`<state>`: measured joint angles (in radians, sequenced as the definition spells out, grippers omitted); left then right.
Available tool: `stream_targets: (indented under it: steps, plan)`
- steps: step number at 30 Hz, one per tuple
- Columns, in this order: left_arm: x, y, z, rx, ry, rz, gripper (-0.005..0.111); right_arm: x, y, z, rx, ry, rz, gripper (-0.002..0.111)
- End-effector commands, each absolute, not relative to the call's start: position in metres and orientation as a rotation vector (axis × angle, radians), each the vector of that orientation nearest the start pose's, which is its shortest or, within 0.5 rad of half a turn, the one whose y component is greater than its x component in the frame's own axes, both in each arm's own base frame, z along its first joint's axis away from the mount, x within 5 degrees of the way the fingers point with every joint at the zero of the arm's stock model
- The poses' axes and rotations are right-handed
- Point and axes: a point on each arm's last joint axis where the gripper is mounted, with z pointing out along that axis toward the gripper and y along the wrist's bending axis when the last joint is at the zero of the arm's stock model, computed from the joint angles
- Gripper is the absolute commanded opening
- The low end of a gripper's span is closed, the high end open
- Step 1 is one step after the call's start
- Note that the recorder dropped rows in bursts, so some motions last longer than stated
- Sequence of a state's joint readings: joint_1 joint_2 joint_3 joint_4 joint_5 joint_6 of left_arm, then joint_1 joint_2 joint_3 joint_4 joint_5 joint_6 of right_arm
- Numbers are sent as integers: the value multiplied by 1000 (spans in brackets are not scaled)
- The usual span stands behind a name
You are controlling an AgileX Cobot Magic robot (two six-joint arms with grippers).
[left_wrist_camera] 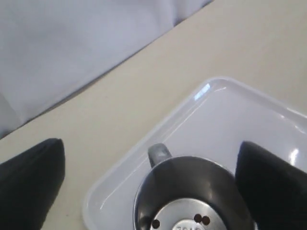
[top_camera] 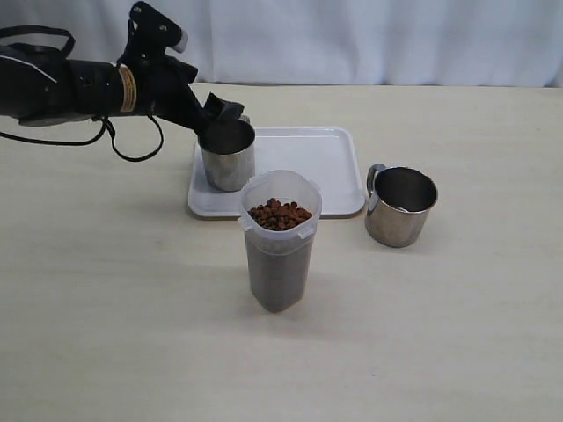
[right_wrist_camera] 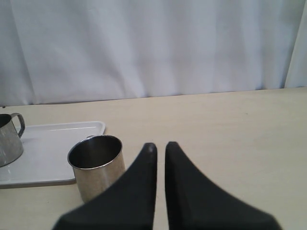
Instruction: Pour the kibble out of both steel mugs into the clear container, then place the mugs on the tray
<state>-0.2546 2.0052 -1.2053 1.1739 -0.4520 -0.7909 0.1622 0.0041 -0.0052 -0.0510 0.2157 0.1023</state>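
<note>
One steel mug (top_camera: 229, 156) stands upright on the left part of the white tray (top_camera: 327, 167). My left gripper (top_camera: 224, 110) hovers over its rim, open, with its fingers (left_wrist_camera: 31, 179) spread wide on either side of the mug (left_wrist_camera: 192, 196). Three stray kibble pellets (left_wrist_camera: 201, 219) lie on that mug's bottom. The second steel mug (top_camera: 400, 205) stands on the table just right of the tray and looks empty. The clear container (top_camera: 280, 255) stands in front of the tray, filled with kibble (top_camera: 280, 214). My right gripper (right_wrist_camera: 160, 146) is shut and empty, off to the side of the second mug (right_wrist_camera: 96, 167).
The tray (right_wrist_camera: 48, 148) has bare room to the right of the first mug (right_wrist_camera: 9, 139). A white curtain (top_camera: 369, 35) closes off the far edge of the table. The left arm's cable (top_camera: 132, 149) hangs down over the table at the left.
</note>
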Motion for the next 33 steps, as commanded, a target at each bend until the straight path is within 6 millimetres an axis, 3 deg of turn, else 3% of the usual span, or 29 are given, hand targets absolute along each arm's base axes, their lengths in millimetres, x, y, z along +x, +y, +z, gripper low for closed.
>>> stream_targets:
  steps: [1, 4, 6, 7, 11, 12, 14, 15, 17, 21, 24, 29, 33]
  plan:
    - [404, -141, 206, 679, 1908, -435, 79, 55, 8, 194, -93, 1698, 150, 5]
    - [398, -131, 228, 501, 1992, -432, 72, 55, 8, 194, -93, 1698, 150, 5]
    - [390, -122, 243, 419, 2031, -365, 56, 55, 8, 194, -93, 1698, 150, 5]
    - [377, -112, 257, 418, 2024, -262, 35, 55, 8, 194, -93, 1698, 150, 5]
    - [344, -95, 281, 395, 1974, -155, 0, 55, 8, 194, -93, 1698, 150, 5]
    - [335, -91, 287, 382, 1962, -133, 0, 55, 8, 194, -93, 1698, 150, 5]
    - [291, -74, 303, 336, 1912, -81, 0, 55, 8, 194, -93, 1698, 150, 5]
    - [278, -70, 311, 329, 1885, -81, 0, 55, 8, 194, -93, 1698, 150, 5]
    - [226, -57, 326, 278, 1797, -116, 0, 55, 8, 194, -93, 1698, 150, 5]
    - [145, -35, 326, 165, 1650, -198, 0, 55, 8, 194, -93, 1698, 150, 5]
    - [76, -15, 323, 85, 1412, -238, 0, 55, 8, 194, -93, 1698, 150, 5]
    - [36, -9, 301, 169, 1240, -195, 0, 55, 8, 194, -93, 1698, 150, 5]
    - [28, -18, 297, 269, 1212, -272, 0, 55, 8, 194, -93, 1698, 150, 5]
